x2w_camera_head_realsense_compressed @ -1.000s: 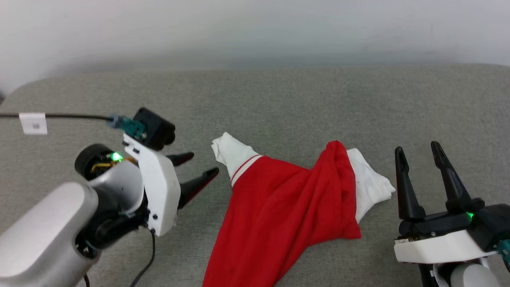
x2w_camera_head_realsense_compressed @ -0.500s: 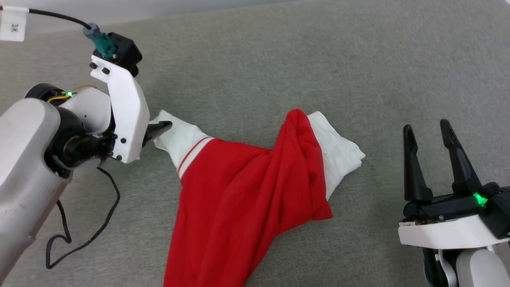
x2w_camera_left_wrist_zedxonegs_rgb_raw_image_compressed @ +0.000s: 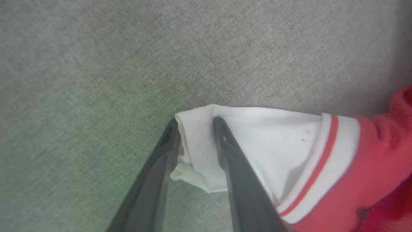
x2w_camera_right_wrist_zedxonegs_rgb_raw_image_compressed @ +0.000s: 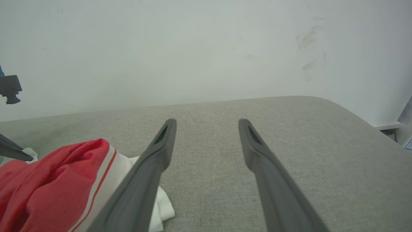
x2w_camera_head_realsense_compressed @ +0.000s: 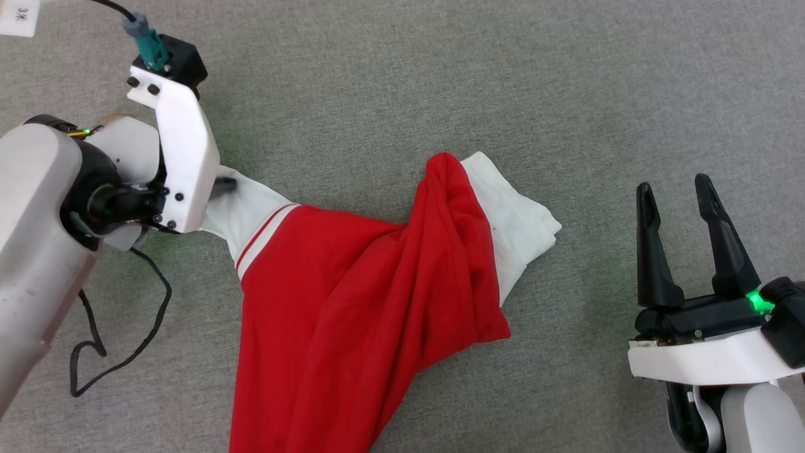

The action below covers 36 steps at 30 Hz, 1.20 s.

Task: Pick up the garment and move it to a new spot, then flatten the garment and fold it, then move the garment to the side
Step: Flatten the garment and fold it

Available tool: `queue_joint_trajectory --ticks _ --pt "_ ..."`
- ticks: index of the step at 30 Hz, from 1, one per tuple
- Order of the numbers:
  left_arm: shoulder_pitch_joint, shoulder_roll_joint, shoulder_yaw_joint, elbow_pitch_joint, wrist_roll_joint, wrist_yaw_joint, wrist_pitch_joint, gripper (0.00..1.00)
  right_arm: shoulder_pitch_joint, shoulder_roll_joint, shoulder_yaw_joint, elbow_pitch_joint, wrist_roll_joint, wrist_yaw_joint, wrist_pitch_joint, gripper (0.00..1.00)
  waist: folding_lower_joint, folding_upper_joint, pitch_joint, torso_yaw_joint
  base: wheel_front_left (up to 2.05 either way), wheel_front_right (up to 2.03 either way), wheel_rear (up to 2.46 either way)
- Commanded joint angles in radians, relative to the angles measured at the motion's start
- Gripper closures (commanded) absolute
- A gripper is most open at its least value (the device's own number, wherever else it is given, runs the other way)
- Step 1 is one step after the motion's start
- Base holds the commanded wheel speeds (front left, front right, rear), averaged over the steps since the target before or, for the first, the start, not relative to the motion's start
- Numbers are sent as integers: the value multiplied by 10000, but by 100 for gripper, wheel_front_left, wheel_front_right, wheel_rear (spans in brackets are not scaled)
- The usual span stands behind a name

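Note:
The garment (x2w_camera_head_realsense_compressed: 352, 283), red with white sleeves, lies crumpled on the grey cushion. My left gripper (x2w_camera_head_realsense_compressed: 220, 185) is at the end of its left white sleeve. In the left wrist view the left gripper (x2w_camera_left_wrist_zedxonegs_rgb_raw_image_compressed: 197, 122) has its two fingers drawn in on the sleeve cuff of the garment (x2w_camera_left_wrist_zedxonegs_rgb_raw_image_compressed: 273, 145). White fabric is bunched between them and touches both. My right gripper (x2w_camera_head_realsense_compressed: 674, 184) stands open to the right of the other white sleeve, apart from it. The right wrist view shows the right gripper (x2w_camera_right_wrist_zedxonegs_rgb_raw_image_compressed: 207, 121) holding nothing, with the garment (x2w_camera_right_wrist_zedxonegs_rgb_raw_image_compressed: 48, 187) at the lower left.
A loose black cable (x2w_camera_head_realsense_compressed: 94, 352) hangs under my left arm, and a white tag (x2w_camera_head_realsense_compressed: 19, 9) is at the top left. The grey cushion (x2w_camera_right_wrist_zedxonegs_rgb_raw_image_compressed: 289, 135) ends in a rounded edge on the right, with a pale wall (x2w_camera_right_wrist_zedxonegs_rgb_raw_image_compressed: 193, 48) behind it.
The head camera has tilted down. My left gripper reached the left sleeve's end and its fingers narrowed onto the cuff. The right gripper stayed open and moved lower.

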<state>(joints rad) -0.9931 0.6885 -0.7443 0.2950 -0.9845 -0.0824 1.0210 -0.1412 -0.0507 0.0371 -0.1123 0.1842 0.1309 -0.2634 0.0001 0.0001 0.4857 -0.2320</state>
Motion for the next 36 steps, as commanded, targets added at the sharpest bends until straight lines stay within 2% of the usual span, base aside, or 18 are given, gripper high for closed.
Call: queue_joint_trajectory --ticks 1,5,14,18,21,24,31,32,33,36 --pt "254 -220 -159 164 -12 -57 -159 100 -134 11 -32 26 -4 -3 -20 0 -1 -1 -7 28 0 0 0" --pt "-212 -310 172 229 271 -180 -1213 100 -156 10 -6 128 -92 -3 -20 0 -1 -1 -237 158 0 0 0" --pt "-566 -933 1199 491 851 -308 -5125 100 210 10 -111 320 -416 -3 -20 0 -1 -1 -1435 793 0 0 0" --pt "-347 -931 1616 228 950 -340 -6564 100 423 8 -108 392 -558 -3 -20 0 -1 -1 -1924 1176 0 0 0" --pt "-8 -758 1982 -8 1067 -205 -7519 100 578 6 -117 438 -643 -3 -20 0 -1 -1 -2221 1481 0 0 0" --pt "609 -455 2141 -153 1131 -38 -7992 100 710 8 -114 507 -705 -3 -20 0 -1 -1 -2450 1749 0 0 0" --pt "2452 150 2026 253 875 265 -7943 100 801 7 67 585 -758 -3 -20 0 -1 -1 -2664 2040 0 0 0" --pt "2724 202 1946 370 939 342 -7961 12 791 8 79 583 -768 -3 -20 0 -1 -1 -2665 2071 0 0 0" --pt "2978 245 1836 514 1054 422 -8025 0 786 8 72 570 -776 -3 -20 0 -1 -1 -2660 2102 0 0 0" --pt "3502 201 1664 930 1339 666 -8443 0 776 8 36 538 -839 -3 -20 0 -1 -1 -2632 2187 0 0 0"
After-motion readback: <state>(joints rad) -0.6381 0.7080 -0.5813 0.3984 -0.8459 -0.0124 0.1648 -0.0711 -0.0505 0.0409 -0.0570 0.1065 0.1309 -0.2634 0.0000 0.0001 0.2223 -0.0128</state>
